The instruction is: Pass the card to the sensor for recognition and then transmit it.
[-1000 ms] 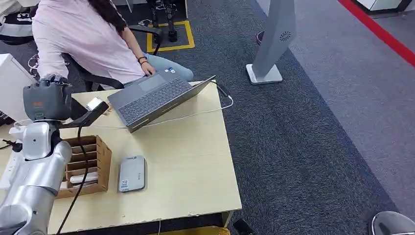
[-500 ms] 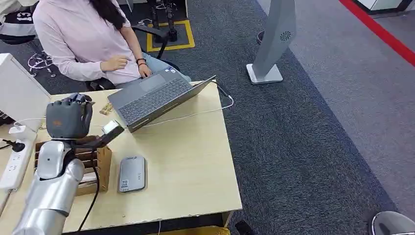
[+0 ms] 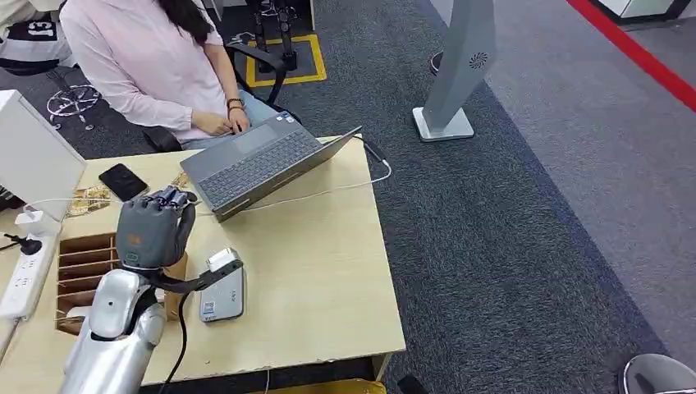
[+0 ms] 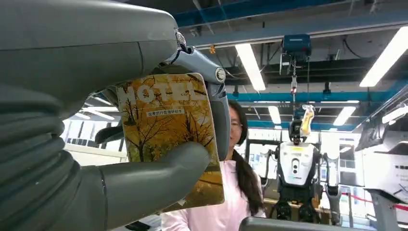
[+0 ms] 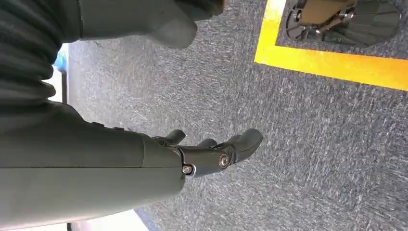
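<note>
The card (image 4: 168, 139) held in the left hand (image 4: 86, 159) reads "HOTEL" in pale capitals along one edge. A white strip of small print beneath it is too small to read.

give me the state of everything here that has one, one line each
left robot hand: raised above the table, gripping the card
card: held between thumb and fingers, printed face towards the wrist camera
right robot hand: holding nothing, fingers loosely apart, over the carpet
sensor: lying flat on the table, beside the wooden organiser
laptop: lid open
phone: lying flat, screen dark
wooden organiser: slots open upward
</note>
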`<state>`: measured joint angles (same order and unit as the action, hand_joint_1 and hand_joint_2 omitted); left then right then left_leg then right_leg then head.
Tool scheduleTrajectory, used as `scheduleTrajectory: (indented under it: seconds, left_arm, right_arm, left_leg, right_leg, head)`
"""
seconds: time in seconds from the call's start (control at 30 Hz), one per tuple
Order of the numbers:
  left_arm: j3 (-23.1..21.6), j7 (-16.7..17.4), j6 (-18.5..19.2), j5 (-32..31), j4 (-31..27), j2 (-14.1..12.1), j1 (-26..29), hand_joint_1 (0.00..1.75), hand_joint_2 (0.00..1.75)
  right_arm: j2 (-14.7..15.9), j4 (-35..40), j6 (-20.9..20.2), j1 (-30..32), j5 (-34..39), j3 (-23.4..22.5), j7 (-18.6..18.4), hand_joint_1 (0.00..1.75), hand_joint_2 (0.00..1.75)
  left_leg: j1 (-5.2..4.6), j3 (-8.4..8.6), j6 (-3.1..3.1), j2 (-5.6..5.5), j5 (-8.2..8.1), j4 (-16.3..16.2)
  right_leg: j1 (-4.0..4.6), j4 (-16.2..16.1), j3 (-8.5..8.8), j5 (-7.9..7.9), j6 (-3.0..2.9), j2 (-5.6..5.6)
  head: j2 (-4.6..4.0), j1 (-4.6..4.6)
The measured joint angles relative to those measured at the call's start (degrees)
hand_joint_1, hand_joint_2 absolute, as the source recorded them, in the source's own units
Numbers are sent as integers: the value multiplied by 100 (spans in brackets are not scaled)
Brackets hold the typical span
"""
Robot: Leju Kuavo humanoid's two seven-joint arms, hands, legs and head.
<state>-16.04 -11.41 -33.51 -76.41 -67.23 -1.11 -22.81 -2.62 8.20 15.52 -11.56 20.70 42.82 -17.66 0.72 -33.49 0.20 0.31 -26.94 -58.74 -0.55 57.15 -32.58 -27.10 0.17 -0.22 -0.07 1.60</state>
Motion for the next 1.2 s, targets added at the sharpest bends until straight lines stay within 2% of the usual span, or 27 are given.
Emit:
scheduleTrajectory:
  seconds: [0.3,0.63,0.73,0.87,1.2]
  left_arm:
    - [-282,225,168,-155,-288,-7,266,175,175]
    - [-396,555,275,-634,-487,-168,977,175,175]
    - [-402,658,470,-706,-494,-199,1052,175,175]
    - [-406,822,955,-673,-398,-234,1098,175,175]
    - [-409,835,1093,-680,-252,-258,1090,175,175]
  right_arm:
    - [35,0,74,36,103,-2,55,0,175]
    - [72,0,123,183,271,-59,140,0,175]
    - [81,0,122,197,284,-61,138,0,175]
    - [98,0,122,228,323,-63,160,0,175]
    - [111,0,120,241,323,-63,157,0,175]
  left_leg:
    - [-1,-2,1,0,-1,0]
    - [0,-2,1,-1,-2,1]
    - [0,-2,1,0,-2,1]
    - [0,-2,1,-1,-1,1]
    - [0,-2,1,-1,-1,1]
  right_leg:
    - [-1,-1,0,-1,0,0]
    - [0,-1,-1,-4,2,-1]
    - [0,-1,-1,-3,2,-1]
    - [0,-1,0,-3,2,-2]
    - [0,-1,-1,-3,2,-1]
  head:
    - [0,0]
    - [0,0]
    - [0,0]
    - [0,2]
    - [0,0]
